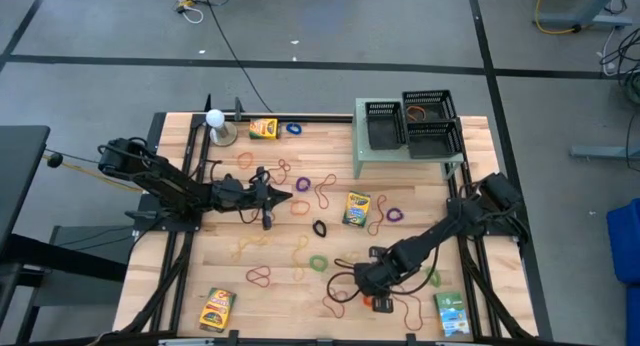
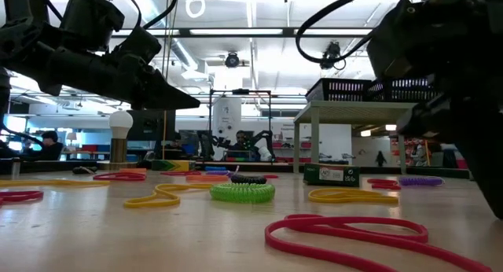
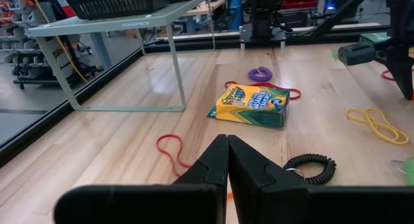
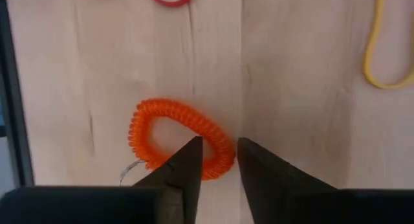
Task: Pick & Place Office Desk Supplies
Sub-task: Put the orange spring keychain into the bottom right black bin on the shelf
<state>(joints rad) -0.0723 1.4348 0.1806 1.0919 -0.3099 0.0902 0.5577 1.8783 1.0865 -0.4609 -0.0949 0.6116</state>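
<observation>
On green stand (image 1: 372, 158) — black baskets (image 1: 428, 121)

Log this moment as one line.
right gripper: low at near table edge, fingers slightly apart over orange coil loop, not gripped | left gripper: shut, empty, raised mid-table facing crayon box

One camera looks straight down on the pale wooden worktop (image 1: 300, 236), one sits level at its surface, and both wrist cameras hover close above it.
</observation>
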